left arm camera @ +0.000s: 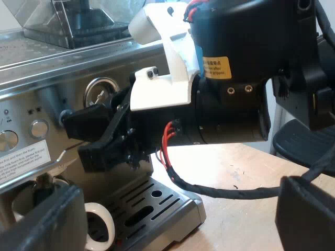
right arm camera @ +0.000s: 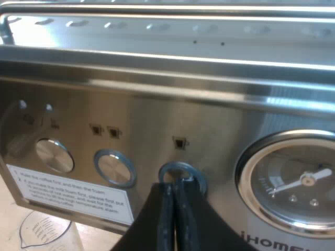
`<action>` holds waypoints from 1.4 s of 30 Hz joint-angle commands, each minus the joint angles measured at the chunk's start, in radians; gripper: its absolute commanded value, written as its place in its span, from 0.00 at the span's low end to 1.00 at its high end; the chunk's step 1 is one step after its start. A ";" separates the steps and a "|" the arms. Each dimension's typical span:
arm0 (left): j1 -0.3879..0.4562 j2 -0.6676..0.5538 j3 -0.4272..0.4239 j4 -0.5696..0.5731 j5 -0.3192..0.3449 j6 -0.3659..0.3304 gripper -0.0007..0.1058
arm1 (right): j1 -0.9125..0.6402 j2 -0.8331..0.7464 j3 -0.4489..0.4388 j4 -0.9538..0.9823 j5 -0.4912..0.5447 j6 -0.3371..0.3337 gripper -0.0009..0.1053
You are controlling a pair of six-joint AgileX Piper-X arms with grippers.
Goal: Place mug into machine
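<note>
The mug (left arm camera: 99, 209) is sitting on the drip tray (left arm camera: 180, 212) at the foot of the espresso machine (left arm camera: 52, 68), so the placing step looks finished. My right gripper (right arm camera: 175, 209), its fingers pressed together, is pointing at a round button (right arm camera: 181, 172) on the machine's front. My left gripper (left arm camera: 175, 219), fingers wide apart and holding nothing, is hovering near the machine's tray. Next, I judge, the button is calling for a straight, gentle push.
</note>
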 commanded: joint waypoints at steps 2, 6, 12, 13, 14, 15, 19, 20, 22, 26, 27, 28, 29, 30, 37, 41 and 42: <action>0.002 0.002 0.001 -0.011 -0.007 -0.001 0.77 | -0.010 0.007 -0.008 -0.044 0.064 -0.005 0.01; 0.002 0.002 0.001 -0.011 -0.007 -0.001 0.77 | -0.010 0.038 -0.022 -0.062 0.064 -0.005 0.01; 0.002 0.002 0.001 -0.011 -0.007 -0.001 0.77 | -0.007 0.058 -0.033 -0.066 0.249 -0.005 0.01; 0.002 0.002 0.001 -0.011 -0.007 -0.001 0.77 | -0.007 0.058 -0.033 -0.066 0.269 -0.005 0.01; 0.002 0.002 0.001 -0.011 -0.007 -0.001 0.77 | -0.007 0.058 -0.033 -0.066 0.269 -0.005 0.01; 0.002 0.002 0.001 -0.011 -0.007 -0.001 0.77 | -0.007 0.058 -0.033 -0.066 0.269 -0.005 0.01; 0.002 0.002 0.001 -0.011 -0.007 -0.001 0.77 | -0.007 0.060 -0.033 -0.062 0.269 -0.005 0.01; 0.002 0.002 0.001 -0.011 -0.007 -0.001 0.77 | -0.007 0.060 -0.033 -0.062 0.267 -0.005 0.01; 0.002 0.002 0.001 -0.011 -0.007 -0.001 0.77 | -0.007 0.056 -0.033 -0.058 0.250 -0.005 0.01; 0.002 0.000 -0.004 -0.011 0.001 -0.001 0.77 | 0.011 0.013 -0.033 -0.001 0.177 -0.013 0.01; 0.002 0.000 -0.010 -0.011 0.000 -0.001 0.77 | 0.015 0.004 -0.033 0.023 0.162 -0.013 0.01; 0.002 0.000 -0.020 -0.011 0.001 -0.001 0.77 | 0.017 -0.012 -0.033 0.058 0.150 -0.013 0.01; 0.002 0.000 -0.032 -0.011 0.001 -0.001 0.77 | 0.025 -0.033 -0.033 0.098 0.134 -0.013 0.01; 0.002 0.000 -0.039 -0.011 0.001 -0.001 0.77 | 0.027 -0.043 -0.033 0.120 0.127 -0.013 0.01; 0.002 -0.002 -0.097 -0.011 0.001 -0.001 0.77 | 0.076 -0.183 -0.033 0.333 -0.017 -0.035 0.01; 0.004 0.000 -0.100 0.024 -0.005 -0.005 0.77 | 0.084 -0.264 -0.033 0.465 -0.023 -0.035 0.01; 0.005 0.003 -0.101 0.034 -0.005 -0.009 0.77 | 0.080 -0.272 -0.033 0.482 -0.020 -0.035 0.01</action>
